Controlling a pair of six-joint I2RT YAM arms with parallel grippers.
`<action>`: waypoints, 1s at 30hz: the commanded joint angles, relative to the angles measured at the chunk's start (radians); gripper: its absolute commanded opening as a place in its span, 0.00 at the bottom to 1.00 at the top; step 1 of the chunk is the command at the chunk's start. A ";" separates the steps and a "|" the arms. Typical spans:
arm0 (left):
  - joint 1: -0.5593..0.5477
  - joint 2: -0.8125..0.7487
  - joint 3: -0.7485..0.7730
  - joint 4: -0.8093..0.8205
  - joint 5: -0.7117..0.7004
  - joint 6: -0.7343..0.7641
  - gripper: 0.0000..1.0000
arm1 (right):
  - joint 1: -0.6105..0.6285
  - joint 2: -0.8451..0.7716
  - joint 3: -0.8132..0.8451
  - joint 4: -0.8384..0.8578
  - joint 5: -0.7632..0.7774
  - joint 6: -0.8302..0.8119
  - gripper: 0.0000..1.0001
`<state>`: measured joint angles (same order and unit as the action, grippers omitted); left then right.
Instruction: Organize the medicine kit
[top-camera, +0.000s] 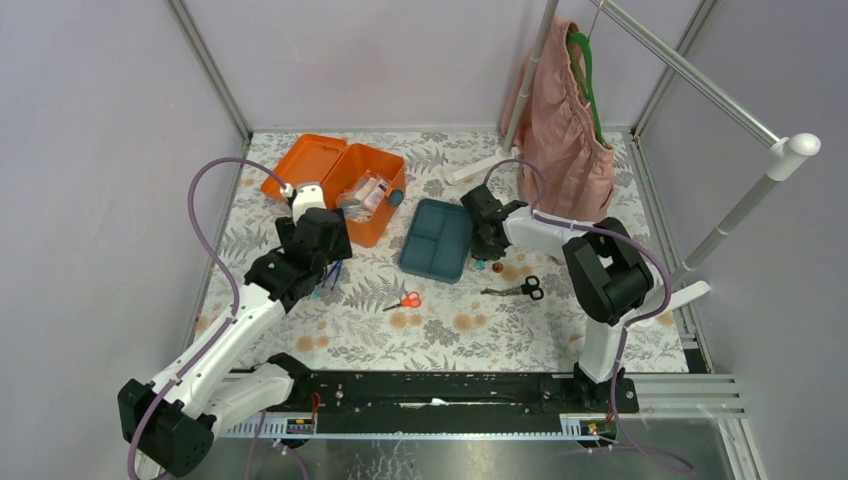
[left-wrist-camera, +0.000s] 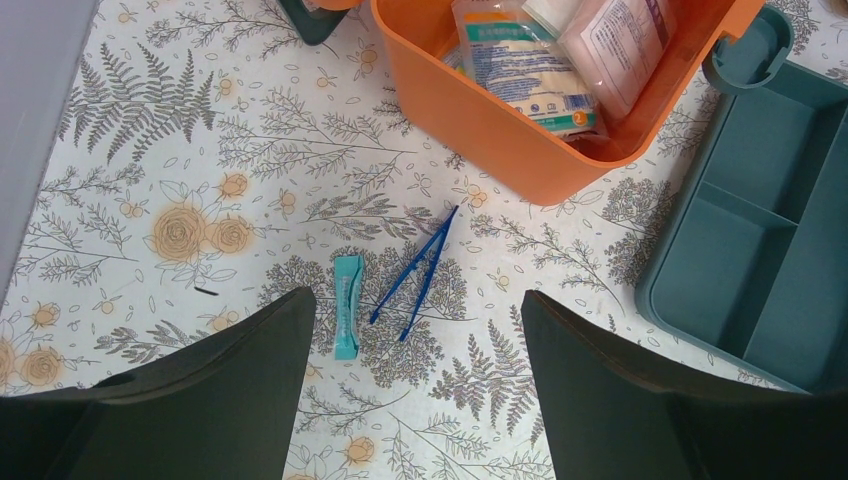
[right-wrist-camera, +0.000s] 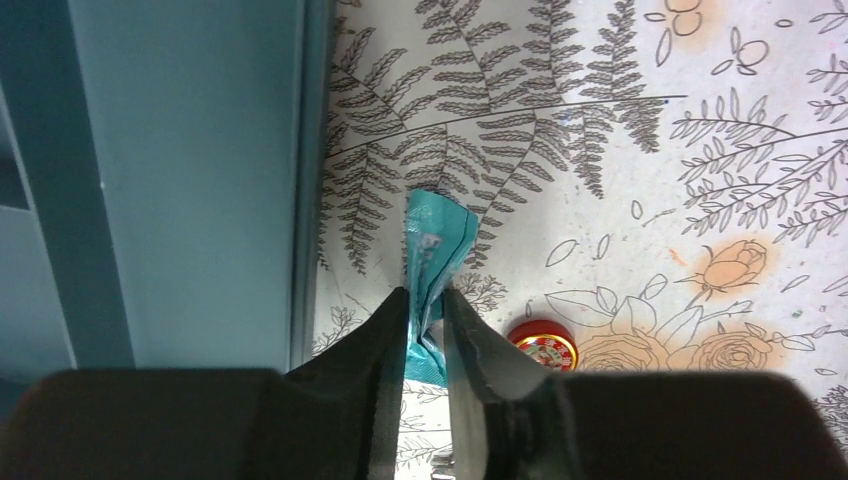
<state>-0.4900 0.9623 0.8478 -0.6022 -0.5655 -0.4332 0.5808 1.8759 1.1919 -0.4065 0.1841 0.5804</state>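
Note:
The orange medicine kit (top-camera: 366, 212) stands open at the back left with packets inside (left-wrist-camera: 545, 55). Its teal insert tray (top-camera: 438, 238) lies on the cloth beside it, and shows in the left wrist view (left-wrist-camera: 760, 240) and the right wrist view (right-wrist-camera: 180, 180). My left gripper (left-wrist-camera: 415, 395) is open above the cloth; blue tweezers (left-wrist-camera: 415, 272) and a teal sachet (left-wrist-camera: 347, 305) lie just ahead of it. My right gripper (right-wrist-camera: 427, 300) is shut on a teal sachet (right-wrist-camera: 437, 245) just right of the tray's edge. A small red balm tin (right-wrist-camera: 542, 344) lies beside it.
Orange-handled scissors (top-camera: 405, 300) and black scissors (top-camera: 520, 290) lie on the floral cloth in front of the tray. A pink garment (top-camera: 565, 130) hangs on a green hanger from a white rack (top-camera: 740, 200) at the back right. Walls close in the sides.

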 joint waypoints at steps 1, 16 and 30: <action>0.005 0.007 -0.009 0.016 -0.023 0.013 0.84 | 0.010 0.003 0.000 -0.030 0.056 -0.029 0.25; 0.008 0.021 -0.010 0.012 -0.028 0.016 0.84 | 0.010 -0.136 0.117 -0.074 0.038 -0.094 0.17; 0.008 0.026 0.004 -0.064 -0.036 -0.039 0.84 | 0.017 0.195 0.512 -0.042 -0.259 -0.029 0.17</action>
<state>-0.4900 0.9890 0.8478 -0.6292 -0.5716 -0.4408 0.5838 1.9617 1.5894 -0.4500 0.0456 0.5266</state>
